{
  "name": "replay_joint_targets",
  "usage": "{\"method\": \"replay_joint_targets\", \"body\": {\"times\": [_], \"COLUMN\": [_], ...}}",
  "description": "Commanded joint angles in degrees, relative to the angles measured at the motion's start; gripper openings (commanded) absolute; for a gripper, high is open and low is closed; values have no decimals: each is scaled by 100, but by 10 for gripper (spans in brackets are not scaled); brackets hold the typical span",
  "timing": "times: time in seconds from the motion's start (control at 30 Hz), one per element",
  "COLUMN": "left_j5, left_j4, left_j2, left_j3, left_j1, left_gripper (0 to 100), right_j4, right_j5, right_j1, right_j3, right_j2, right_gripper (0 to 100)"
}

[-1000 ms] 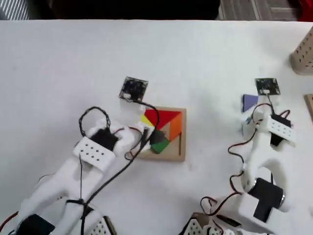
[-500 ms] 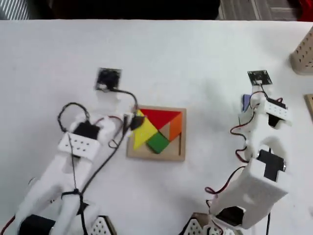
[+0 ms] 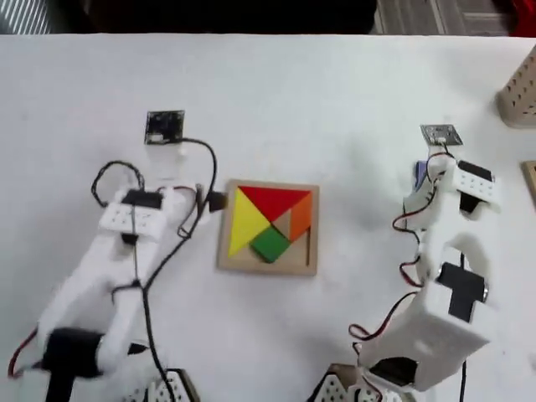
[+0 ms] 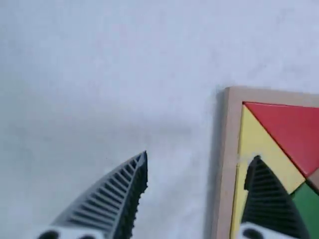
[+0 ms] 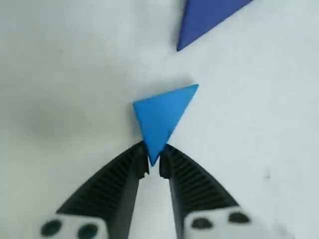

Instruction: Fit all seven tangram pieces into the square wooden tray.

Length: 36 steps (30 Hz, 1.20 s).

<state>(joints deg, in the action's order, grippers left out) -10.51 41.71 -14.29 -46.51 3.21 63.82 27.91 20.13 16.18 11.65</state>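
Observation:
The square wooden tray (image 3: 311, 251) lies mid-table holding a red triangle (image 3: 276, 201), a yellow triangle (image 3: 241, 224), a green square (image 3: 270, 244) and an orange piece (image 3: 302, 214). My left gripper (image 4: 197, 194) is open, astride the tray's left rim (image 4: 231, 149). One finger is over the yellow triangle (image 4: 259, 144) and the other over bare table. In the high view the left gripper (image 3: 211, 201) sits at the tray's upper left corner. My right gripper (image 5: 154, 167) is shut on one tip of a light blue triangle (image 5: 162, 117) lying flat on the table. A dark blue piece (image 5: 209, 15) lies just beyond it.
The right arm (image 3: 456, 188) stands at the right side of the table, and the dark blue piece (image 3: 421, 174) peeks out beside it. A beige cup full of small holes stands at the far right edge. Bare wood shows along the tray's right side and bottom.
The left arm has drawn back to the left rim of the tray, leaving the yellow triangle lying in it. The right arm has stretched out over the blue pieces.

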Motion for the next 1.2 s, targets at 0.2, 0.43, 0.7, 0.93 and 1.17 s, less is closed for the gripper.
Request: {"method": "replay_joint_targets", "body": {"times": [0.2, 0.43, 0.7, 0.93, 1.17], "left_j5": [-97, -79, -132, -870, -905], "left_j4": [862, 659, 290, 290, 290], "left_j2": [1402, 1446, 1982, 2273, 2431], "left_j3": [1503, 1459, 1495, 1670, 1855], "left_j1": [215, 330, 1156, 1499, 1912], "left_gripper": [69, 17, 20, 20, 20], "right_j4": [875, 576, 558, 505, -215], "right_j5": [-237, -264, -519, -554, -519], "right_j1": [-22, -57, -48, 215, 954], "right_j3": [202, 809, 1811, 2655, 3420], "right_j2": [-875, -1297, -2158, -2774, -3266], "right_gripper": [18, 18, 18, 18, 18]}}
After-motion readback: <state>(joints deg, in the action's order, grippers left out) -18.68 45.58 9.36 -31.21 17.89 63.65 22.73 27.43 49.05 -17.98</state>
